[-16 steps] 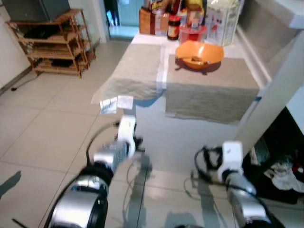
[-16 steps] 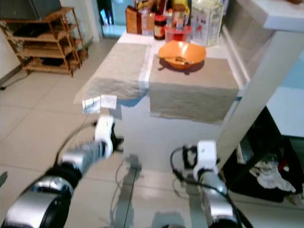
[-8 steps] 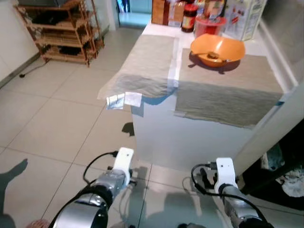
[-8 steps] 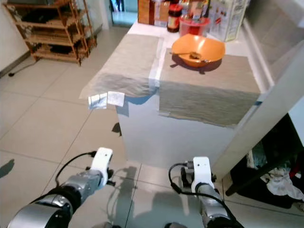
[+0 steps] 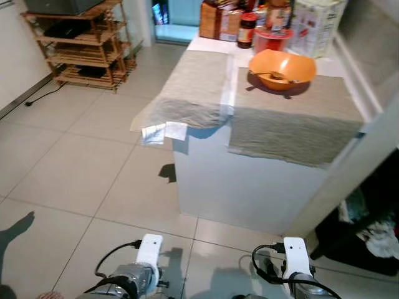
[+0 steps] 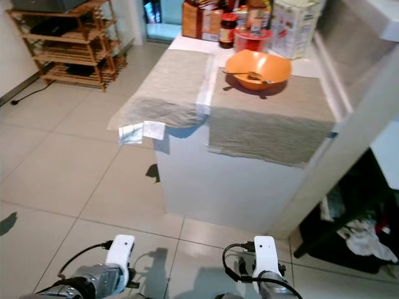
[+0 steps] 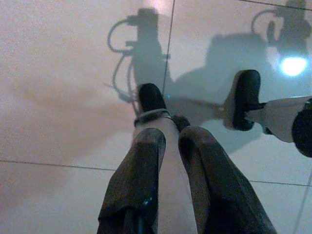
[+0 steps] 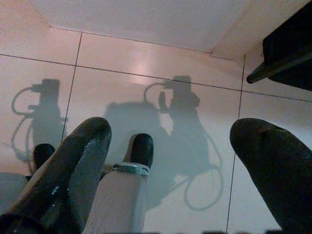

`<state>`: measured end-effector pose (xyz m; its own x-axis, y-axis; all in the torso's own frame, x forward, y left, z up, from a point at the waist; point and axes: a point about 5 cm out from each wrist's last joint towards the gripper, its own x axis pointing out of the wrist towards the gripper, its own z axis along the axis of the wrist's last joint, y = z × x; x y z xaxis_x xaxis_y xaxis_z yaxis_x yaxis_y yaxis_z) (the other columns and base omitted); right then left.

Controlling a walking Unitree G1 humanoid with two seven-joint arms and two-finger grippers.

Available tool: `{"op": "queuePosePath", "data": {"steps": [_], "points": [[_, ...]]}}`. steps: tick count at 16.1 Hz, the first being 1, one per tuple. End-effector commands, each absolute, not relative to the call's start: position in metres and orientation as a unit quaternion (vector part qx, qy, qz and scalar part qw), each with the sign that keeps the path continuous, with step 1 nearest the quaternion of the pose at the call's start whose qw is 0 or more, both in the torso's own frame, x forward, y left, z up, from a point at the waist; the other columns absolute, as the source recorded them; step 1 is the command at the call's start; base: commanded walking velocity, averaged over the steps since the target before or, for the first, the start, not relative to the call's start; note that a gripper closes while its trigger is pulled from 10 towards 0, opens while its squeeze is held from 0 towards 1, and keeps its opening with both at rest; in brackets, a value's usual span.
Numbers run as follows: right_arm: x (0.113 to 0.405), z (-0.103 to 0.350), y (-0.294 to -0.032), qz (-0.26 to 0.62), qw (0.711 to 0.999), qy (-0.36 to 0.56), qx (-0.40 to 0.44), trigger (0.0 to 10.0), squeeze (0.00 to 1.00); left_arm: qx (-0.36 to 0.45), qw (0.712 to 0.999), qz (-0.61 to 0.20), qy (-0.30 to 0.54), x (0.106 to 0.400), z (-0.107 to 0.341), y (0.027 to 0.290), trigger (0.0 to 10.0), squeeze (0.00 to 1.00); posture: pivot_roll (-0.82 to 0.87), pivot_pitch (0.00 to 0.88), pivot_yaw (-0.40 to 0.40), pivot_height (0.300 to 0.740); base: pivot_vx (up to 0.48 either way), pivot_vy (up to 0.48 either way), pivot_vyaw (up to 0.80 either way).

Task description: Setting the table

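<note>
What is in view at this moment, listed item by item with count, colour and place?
Table: one, white, ahead of the robot.
Placemats: two, grey-beige, side by side on the table, near edges overhanging.
Bowl: one, orange, on the right placemat, something small inside.
Jars and boxes: several, mixed colours, at the table's far end.
Shelf: one, wooden, far left by the wall.
Left gripper: fingers close together, low over the floor tiles.
Right gripper: fingers apart, low over the tiles.
</note>
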<state>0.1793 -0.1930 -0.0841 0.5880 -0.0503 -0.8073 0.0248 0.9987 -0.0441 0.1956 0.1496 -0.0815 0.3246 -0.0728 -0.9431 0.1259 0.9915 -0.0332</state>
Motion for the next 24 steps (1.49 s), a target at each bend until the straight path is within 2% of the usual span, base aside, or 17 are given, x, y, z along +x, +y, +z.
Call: {"op": "queuePosePath", "data": {"steps": [1, 8, 12, 20, 24], "points": [[0.185, -0.082, -0.191, -0.023, 0.894, 0.447, -0.005, 10.0, 0.00, 0.027, 0.816, -0.079, 0.571, 0.196, -0.081, 0.145, 10.0, 0.00, -0.10, 0.000, -0.005, 0.740, 0.000, 0.000, 0.00], [0.174, -0.088, -0.193, -0.038, 0.884, 0.467, -0.002, 10.0, 0.00, 0.052, 0.829, -0.101, 0.547, 0.202, -0.079, 0.152, 10.0, 0.00, -0.11, 0.000, 0.009, 0.740, 0.000, 0.000, 0.00], [0.162, -0.093, -0.190, -0.040, 0.875, 0.482, 0.005, 10.0, 0.00, 0.051, 0.827, -0.102, 0.550, 0.193, -0.083, 0.149, 10.0, 0.00, -0.09, 0.000, 0.002, 0.740, 0.000, 0.000, 0.00], [0.156, -0.098, -0.171, -0.016, 0.870, 0.492, -0.005, 10.0, 0.00, 0.044, 0.831, -0.113, 0.543, 0.189, -0.086, 0.121, 10.0, 0.00, -0.08, 0.000, -0.013, 0.740, 0.000, 0.000, 0.00], [0.158, -0.097, -0.164, -0.010, 0.872, 0.490, -0.013, 10.0, 0.00, 0.048, 0.834, -0.100, 0.540, 0.195, -0.083, 0.138, 10.0, 0.00, -0.08, 0.000, -0.010, 0.740, 0.000, 0.000, 0.00]]}}
